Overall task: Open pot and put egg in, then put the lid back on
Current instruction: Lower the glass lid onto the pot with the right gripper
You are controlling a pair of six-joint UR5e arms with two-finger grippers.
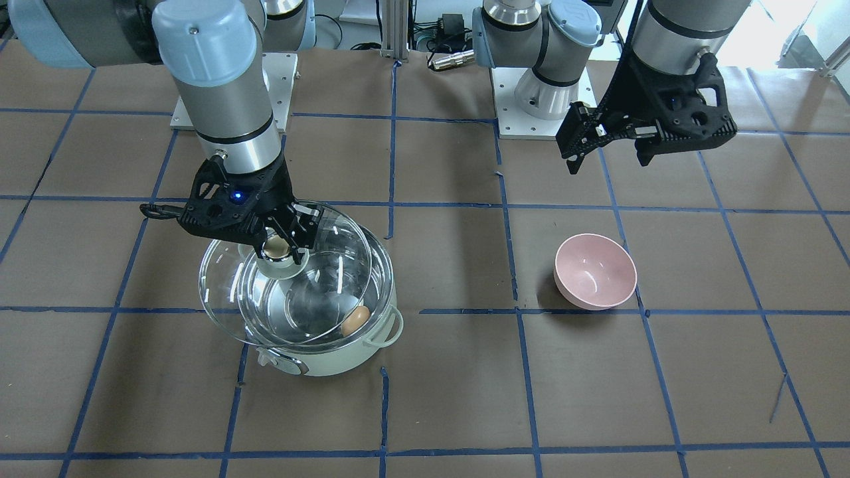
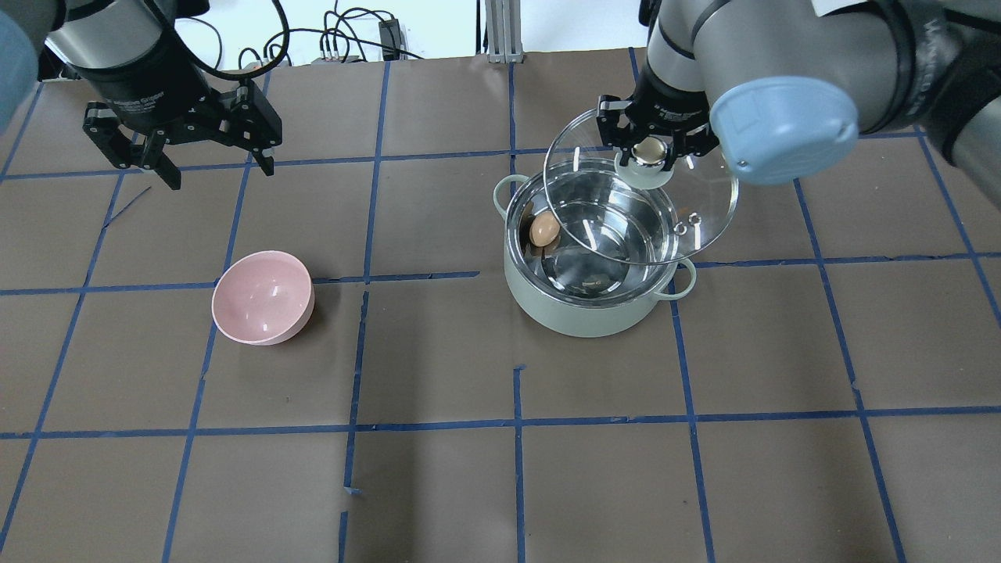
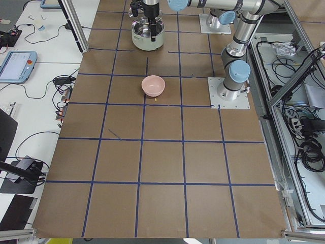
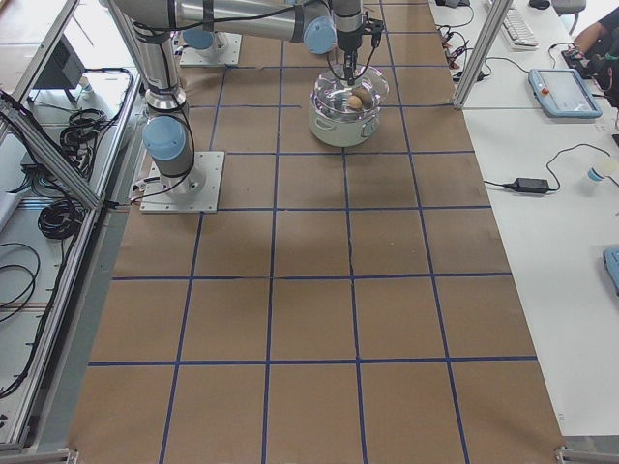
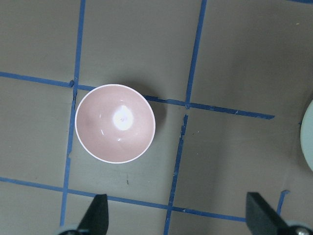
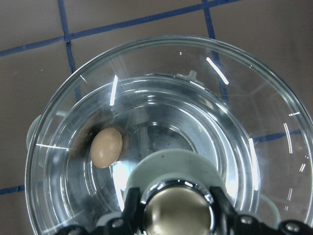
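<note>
The mint-green pot (image 2: 586, 317) stands uncovered on the table, right of centre in the overhead view. Inside it the brown egg (image 2: 544, 230) rests against the steel wall, and it also shows through the glass in the right wrist view as the egg (image 6: 106, 148). My right gripper (image 2: 649, 150) is shut on the gold knob of the clear lid (image 2: 692, 199). It holds the lid above the pot's rim, shifted toward my right so it covers only part of the opening. My left gripper (image 2: 221, 173) hangs open and empty above the table at the far left, away from the pot.
A pink bowl (image 2: 262, 299) sits empty left of centre, below my left gripper (image 5: 178, 218) in the left wrist view. Brown paper with blue tape lines covers the table. The arm bases (image 1: 539, 99) stand at the far edge in the front-facing view.
</note>
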